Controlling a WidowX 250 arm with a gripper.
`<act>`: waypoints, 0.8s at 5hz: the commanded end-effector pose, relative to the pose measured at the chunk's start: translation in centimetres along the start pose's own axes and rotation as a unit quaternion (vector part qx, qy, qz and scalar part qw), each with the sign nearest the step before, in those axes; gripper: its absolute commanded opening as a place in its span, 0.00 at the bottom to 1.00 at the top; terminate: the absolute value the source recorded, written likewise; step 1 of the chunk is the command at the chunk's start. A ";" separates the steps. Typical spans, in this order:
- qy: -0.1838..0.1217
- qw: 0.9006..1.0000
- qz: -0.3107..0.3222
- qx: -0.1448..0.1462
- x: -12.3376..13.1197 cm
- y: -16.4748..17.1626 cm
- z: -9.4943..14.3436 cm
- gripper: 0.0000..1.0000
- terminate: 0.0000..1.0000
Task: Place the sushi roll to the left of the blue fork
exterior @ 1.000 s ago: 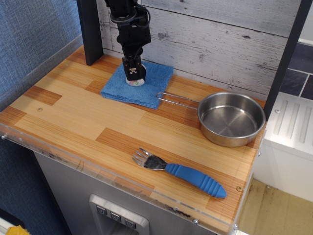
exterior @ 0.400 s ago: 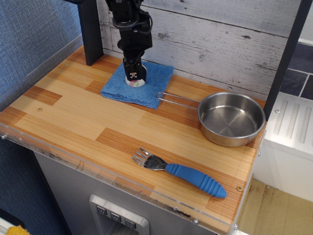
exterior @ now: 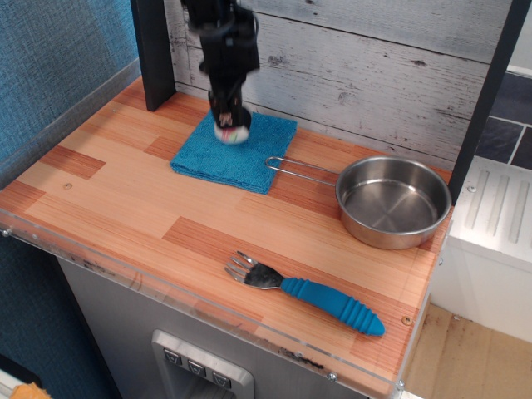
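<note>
Lifting the sushi roll clear before the carry to the fork

The hand (exterior: 230, 125) hangs at the back of the worktop (exterior: 125, 199), over the far part of the blue cloth (exterior: 237, 154), with its fingers closed around the sushi roll (exterior: 232, 133). Only the roll's pale lower end shows beneath the fingers, blurred, so I cannot tell whether it rests on the cloth or sits just above it.

The blue fork (exterior: 307, 291) lies well apart, near the front edge, tines pointing left and handle running right. A steel pan (exterior: 391, 204) sits to the right, its wire handle reaching toward the cloth.

My advice for this step:

1. Lift straight up until the roll is clearly free of the cloth, so the fabric does not drag along with it.
2. Keep the grip firm; a short round toy could twist between the fingers.
3. Travel toward the front-left, staying clear of the pan's handle.
4. Aim for bare wood just left of the tines, near but not touching them, and lower before releasing so the roll cannot tumble off the front edge.
</note>
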State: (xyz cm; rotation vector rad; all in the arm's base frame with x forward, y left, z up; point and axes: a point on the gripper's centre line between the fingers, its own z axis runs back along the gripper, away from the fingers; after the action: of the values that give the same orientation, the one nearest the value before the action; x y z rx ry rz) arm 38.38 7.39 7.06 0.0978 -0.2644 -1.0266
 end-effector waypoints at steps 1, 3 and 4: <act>-0.042 0.997 -0.007 0.057 -0.7 -1.1 7.0 0.00 0.00; -0.064 0.996 -0.052 0.020 -1.6 -7.4 8.3 0.00 0.00; -0.052 0.997 -0.056 -0.012 -2.5 -10.2 6.8 0.00 0.00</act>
State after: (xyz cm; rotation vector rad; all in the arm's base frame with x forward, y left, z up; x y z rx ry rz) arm 26.85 3.85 9.46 -0.0064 -0.3051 -1.1464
